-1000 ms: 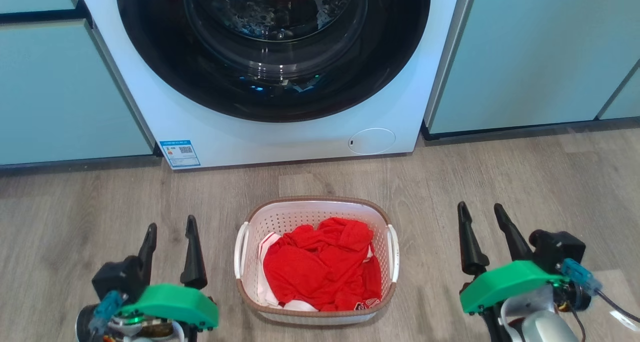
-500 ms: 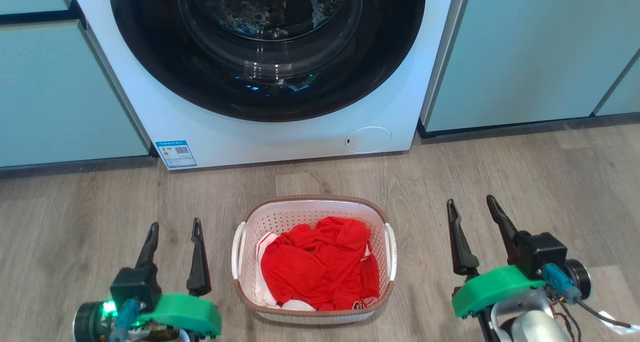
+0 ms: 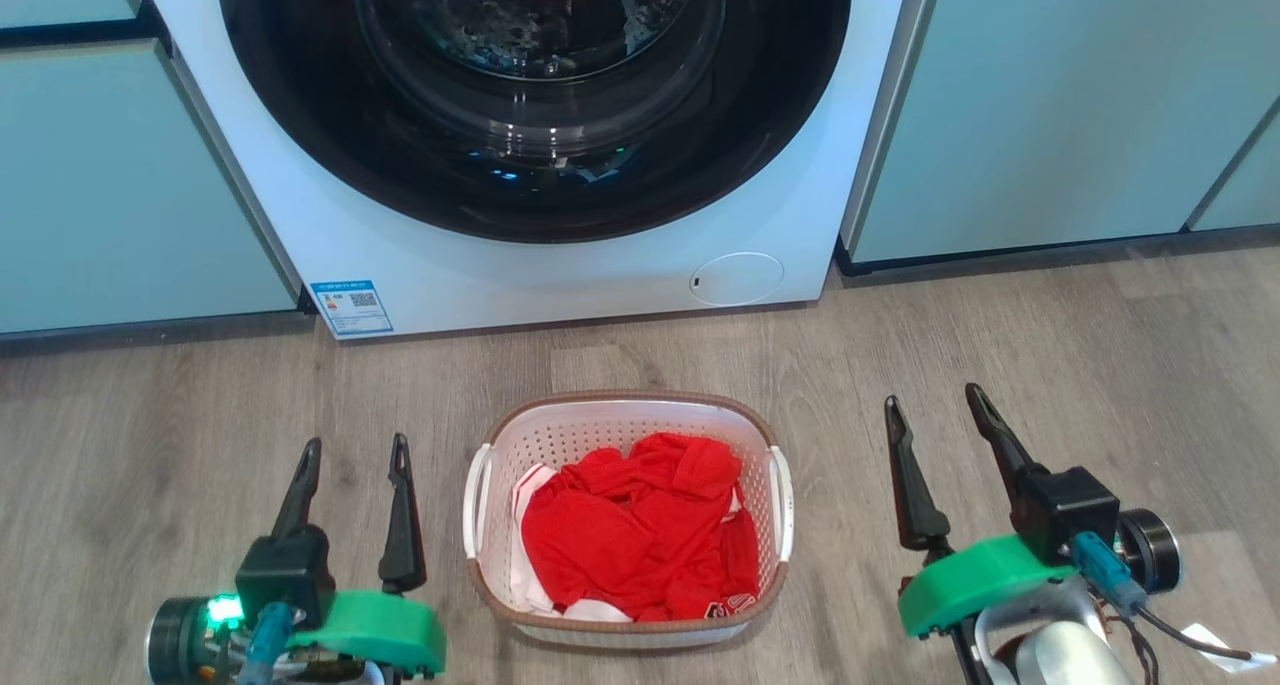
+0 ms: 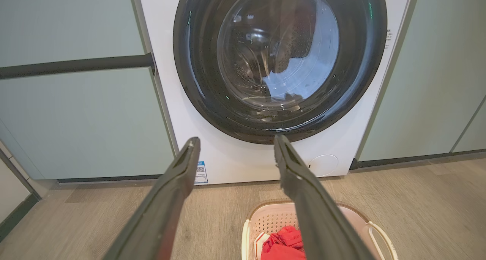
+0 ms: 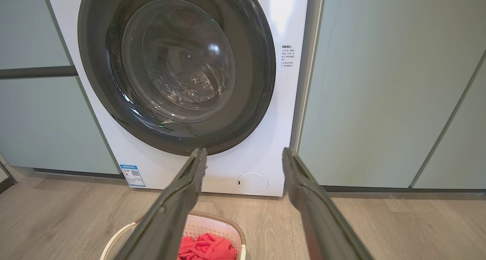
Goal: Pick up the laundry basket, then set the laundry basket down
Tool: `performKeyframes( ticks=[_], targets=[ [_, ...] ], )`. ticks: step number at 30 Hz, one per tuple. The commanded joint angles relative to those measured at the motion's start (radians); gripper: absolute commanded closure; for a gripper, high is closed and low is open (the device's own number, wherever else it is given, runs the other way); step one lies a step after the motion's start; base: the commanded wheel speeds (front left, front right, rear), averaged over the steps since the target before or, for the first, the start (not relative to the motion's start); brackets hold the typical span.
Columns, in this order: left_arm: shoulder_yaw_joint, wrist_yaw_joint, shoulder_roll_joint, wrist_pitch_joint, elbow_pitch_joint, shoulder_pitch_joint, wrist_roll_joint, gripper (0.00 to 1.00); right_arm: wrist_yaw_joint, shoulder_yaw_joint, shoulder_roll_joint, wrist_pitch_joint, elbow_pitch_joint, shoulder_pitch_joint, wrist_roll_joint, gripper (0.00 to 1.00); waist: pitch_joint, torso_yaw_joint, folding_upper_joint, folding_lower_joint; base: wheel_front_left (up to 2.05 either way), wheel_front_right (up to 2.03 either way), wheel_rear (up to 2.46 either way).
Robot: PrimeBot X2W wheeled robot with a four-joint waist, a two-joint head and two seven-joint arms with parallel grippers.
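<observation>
The laundry basket (image 3: pixel 627 399) sits on the floor (image 3: pixel 1000 345) in front of the washer (image 3: pixel 560 275), between the two grippers; it is small with rounded corners, white plastic walls full of little holes, a brown rim that looks woven, and a thin white handle (image 3: pixel 470 500) on each side. Soft red clothes (image 3: pixel 640 535) lie crumpled inside it, with a bit of white cloth (image 3: pixel 533 482) at the edge. The left gripper (image 3: pixel 356 443) is near the basket's left side but not touching; its two long, dark, pointed fingers (image 3: pixel 403 525) are spread apart with nothing between them; the right gripper (image 3: pixel 931 396) is further off on the other side, spread and empty too. The washer is white and smooth, with a big round door (image 3: pixel 535 85) of dark shiny glass; the cupboards (image 3: pixel 1050 105) on both sides are flat and pale blue-green; the floor looks like grey wood planks.
</observation>
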Motion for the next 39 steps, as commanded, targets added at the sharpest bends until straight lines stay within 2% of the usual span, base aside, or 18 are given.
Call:
performKeyframes(
  ticks=[1,27,34,39],
  targets=[
    [0.030,-0.001,-0.005,-0.012,-0.031,-0.029,0.007,0.00,0.006,0.021,-0.010,-0.012,-0.035,-0.042,-0.007,0.00,0.001,0.000,0.0000,0.0000,0.00,0.00,0.00],
    [0.033,0.001,-0.006,-0.012,-0.024,-0.036,-0.014,0.00,0.006,0.008,-0.010,-0.012,-0.033,-0.048,-0.004,0.00,0.034,0.001,0.0000,0.0000,0.00,0.00,0.00],
    [0.032,-0.014,-0.006,-0.012,0.018,-0.101,-0.033,0.00,0.006,-0.013,-0.010,-0.012,-0.009,-0.095,-0.002,0.00,0.128,0.016,0.0000,0.0000,0.00,0.00,0.00],
    [0.027,-0.027,-0.006,-0.012,0.068,-0.190,-0.037,0.00,0.006,-0.036,-0.010,-0.012,0.028,-0.164,-0.009,0.00,0.239,0.033,0.0000,0.0000,0.00,0.00,0.00]
  ],
)
